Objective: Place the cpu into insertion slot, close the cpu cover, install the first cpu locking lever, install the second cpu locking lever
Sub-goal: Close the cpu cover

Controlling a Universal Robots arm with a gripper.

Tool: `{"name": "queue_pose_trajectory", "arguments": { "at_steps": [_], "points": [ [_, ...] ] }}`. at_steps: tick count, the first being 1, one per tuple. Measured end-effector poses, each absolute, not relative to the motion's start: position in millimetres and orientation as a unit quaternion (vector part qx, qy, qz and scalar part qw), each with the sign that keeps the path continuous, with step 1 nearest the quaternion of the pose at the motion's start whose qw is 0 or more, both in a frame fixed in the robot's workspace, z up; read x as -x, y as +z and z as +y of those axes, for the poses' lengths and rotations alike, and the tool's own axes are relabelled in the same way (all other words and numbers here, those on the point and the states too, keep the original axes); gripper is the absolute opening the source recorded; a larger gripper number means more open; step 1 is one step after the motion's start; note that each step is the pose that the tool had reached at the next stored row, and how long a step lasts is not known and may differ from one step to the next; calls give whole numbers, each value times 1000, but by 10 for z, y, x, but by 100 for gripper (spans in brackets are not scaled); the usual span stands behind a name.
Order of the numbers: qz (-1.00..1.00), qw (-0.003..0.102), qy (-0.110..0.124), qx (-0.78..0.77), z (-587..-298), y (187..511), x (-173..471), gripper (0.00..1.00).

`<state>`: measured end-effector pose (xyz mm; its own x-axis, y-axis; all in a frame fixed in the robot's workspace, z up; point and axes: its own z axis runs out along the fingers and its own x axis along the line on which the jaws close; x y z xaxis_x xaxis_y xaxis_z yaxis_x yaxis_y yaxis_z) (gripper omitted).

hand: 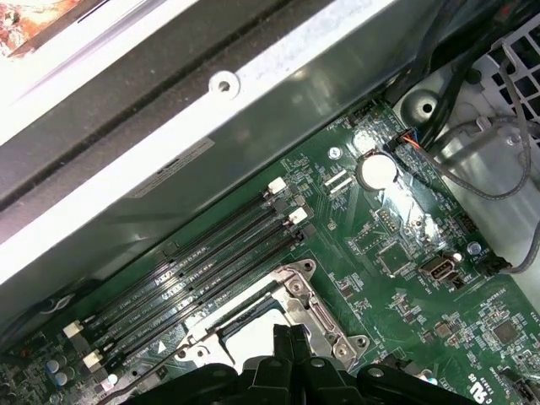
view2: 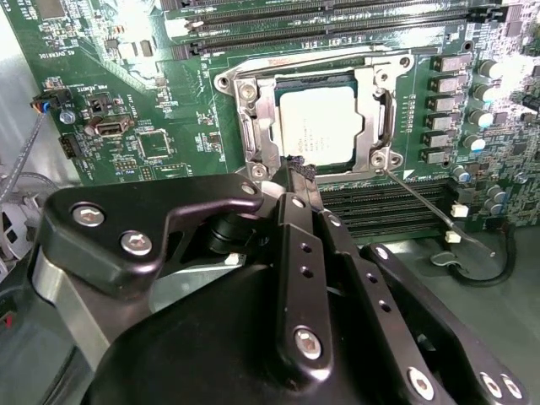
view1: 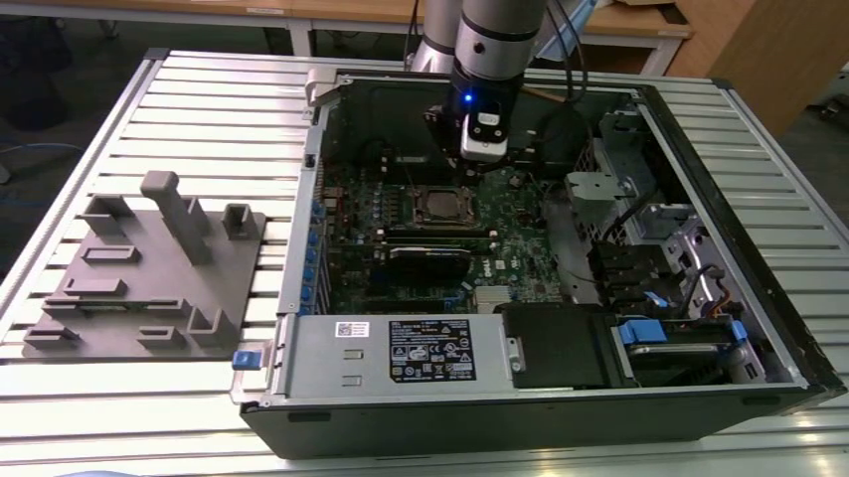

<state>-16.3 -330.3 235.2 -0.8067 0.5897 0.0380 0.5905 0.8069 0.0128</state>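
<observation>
The cpu (view2: 321, 122) lies in the insertion slot (view2: 232, 83), with the cpu cover (view2: 375, 118) down over it. The gripper (view2: 297, 169), jaws pressed together and empty, hovers at the socket edge. One locking lever (view2: 418, 201) stands free, so latching it seems the step in hand, and it calls for a careful push.

Arm (view1: 494, 40) upright, claw (view2: 297, 168) closed, pointing down

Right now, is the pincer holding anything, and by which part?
Nothing held: the black pincer is shut and empty, its tips beside the silvery square metal cover frame.
</observation>
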Motion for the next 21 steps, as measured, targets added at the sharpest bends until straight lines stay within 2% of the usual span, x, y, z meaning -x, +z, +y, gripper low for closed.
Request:
{"name": "queue_pose_trajectory", "arguments": {
  "at_steps": [21],
  "points": [
    [-973,17,-11,230,-3303,2349,163,11]
  ]
}}
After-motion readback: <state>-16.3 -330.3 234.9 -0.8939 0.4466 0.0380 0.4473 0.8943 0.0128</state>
